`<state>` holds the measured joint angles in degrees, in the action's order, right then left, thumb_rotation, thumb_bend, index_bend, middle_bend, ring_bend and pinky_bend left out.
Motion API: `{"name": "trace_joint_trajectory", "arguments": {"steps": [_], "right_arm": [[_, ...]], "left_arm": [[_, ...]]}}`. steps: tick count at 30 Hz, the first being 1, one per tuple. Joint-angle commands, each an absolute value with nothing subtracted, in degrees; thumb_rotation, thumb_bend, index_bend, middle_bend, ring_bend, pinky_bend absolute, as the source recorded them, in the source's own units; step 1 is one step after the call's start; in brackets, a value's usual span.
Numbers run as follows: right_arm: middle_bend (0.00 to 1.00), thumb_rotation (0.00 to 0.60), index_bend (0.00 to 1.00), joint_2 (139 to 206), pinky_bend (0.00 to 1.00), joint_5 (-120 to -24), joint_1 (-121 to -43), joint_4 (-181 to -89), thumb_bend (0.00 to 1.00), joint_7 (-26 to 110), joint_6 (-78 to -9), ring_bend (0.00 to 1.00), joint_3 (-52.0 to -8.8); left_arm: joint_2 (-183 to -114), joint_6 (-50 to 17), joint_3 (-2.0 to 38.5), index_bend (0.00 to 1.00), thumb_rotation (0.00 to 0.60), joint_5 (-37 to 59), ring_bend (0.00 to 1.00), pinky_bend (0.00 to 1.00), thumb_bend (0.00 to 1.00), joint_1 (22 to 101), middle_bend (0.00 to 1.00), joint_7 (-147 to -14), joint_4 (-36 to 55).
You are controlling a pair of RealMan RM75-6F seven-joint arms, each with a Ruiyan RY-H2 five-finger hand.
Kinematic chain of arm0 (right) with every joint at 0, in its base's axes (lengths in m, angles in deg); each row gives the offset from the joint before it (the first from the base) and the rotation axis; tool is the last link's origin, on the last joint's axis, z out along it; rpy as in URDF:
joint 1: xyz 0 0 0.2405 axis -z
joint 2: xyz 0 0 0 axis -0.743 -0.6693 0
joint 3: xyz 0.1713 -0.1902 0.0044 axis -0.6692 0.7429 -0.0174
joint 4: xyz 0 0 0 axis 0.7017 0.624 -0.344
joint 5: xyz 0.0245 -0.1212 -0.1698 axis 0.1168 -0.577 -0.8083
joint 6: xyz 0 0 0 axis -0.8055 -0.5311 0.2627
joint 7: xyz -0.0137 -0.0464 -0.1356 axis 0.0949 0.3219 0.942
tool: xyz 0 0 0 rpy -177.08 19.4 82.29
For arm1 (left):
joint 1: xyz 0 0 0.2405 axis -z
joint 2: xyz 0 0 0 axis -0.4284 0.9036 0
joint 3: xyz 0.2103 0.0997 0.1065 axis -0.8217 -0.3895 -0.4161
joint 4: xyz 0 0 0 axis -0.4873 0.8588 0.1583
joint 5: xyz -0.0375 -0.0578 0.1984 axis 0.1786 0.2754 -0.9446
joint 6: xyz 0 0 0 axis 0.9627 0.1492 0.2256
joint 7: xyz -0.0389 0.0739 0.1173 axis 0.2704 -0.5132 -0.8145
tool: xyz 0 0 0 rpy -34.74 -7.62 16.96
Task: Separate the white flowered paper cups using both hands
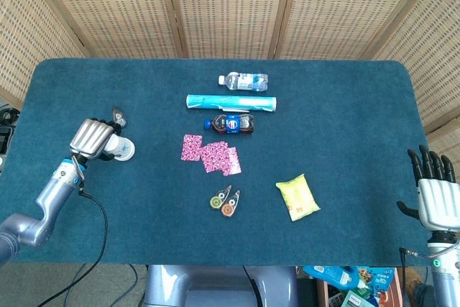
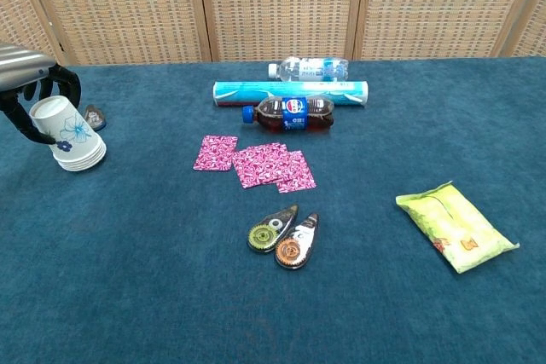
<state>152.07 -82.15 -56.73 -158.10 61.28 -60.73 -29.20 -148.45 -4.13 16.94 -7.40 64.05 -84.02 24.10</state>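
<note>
While your left hand (image 2: 26, 91) wraps its fingers (image 2: 68, 84) around the tilted stack of flowered paper cups (image 2: 72, 134) near the counter's (image 1: 345, 127) left edge, your right hand (image 1: 435, 195) hangs off the right edge, fingers spread, holding nothing.

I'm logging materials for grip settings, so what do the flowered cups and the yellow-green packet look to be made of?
The flowered cups: matte white paper by the look, with a printed blue flower and thin stacked rims, held by the left hand. The yellow-green packet: probably soft plastic film, slightly glossy and crinkled at its sealed end.
</note>
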Motion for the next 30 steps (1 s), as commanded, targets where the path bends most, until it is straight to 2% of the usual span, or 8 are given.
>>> {"name": "trace_joint_trajectory", "arguments": {"steps": [1, 8, 15, 26, 30], "right_arm": [[0.0, 0.6, 0.0, 152.1, 0.0, -82.4, -56.8, -158.1, 0.0, 61.3, -60.8, 0.0, -29.1], [0.0, 0.6, 0.01, 154.6, 0.0, -88.6, -57.4, -154.1, 0.0, 57.4, -64.1, 0.0, -29.2], [0.04, 0.6, 0.11, 157.9, 0.0, -100.0, -60.0, -144.1, 0.0, 50.8, -67.9, 0.0, -28.2], [0.14, 0.6, 0.28, 159.3, 0.0, -112.8, -66.9, -132.1, 0.0, 40.3, -72.2, 0.02, -28.0], [0.16, 0.6, 0.32, 160.0, 0.0, -115.7, -70.0, -129.1, 0.04, 38.4, -73.2, 0.03, -28.7]], "left_arm": [[-146.8, -6.0, 18.5, 0.51, 0.6, -6.4, 0.48, 0.48, 0.12, 63.1, 0.48, -78.6, 21.7], [-141.9, -10.7, 21.6, 0.52, 0.6, -8.1, 0.48, 0.48, 0.12, 61.3, 0.49, -52.9, 13.3], [-140.3, -6.9, 22.7, 0.52, 0.6, -9.8, 0.48, 0.48, 0.12, 63.4, 0.49, -30.7, 6.3], [-146.8, 0.3, 25.2, 0.52, 0.6, -9.1, 0.48, 0.48, 0.12, 70.1, 0.49, -10.7, 4.7], [-150.1, 3.1, 25.9, 0.52, 0.6, -8.2, 0.48, 0.48, 0.12, 72.6, 0.5, -7.6, 6.6]]}}
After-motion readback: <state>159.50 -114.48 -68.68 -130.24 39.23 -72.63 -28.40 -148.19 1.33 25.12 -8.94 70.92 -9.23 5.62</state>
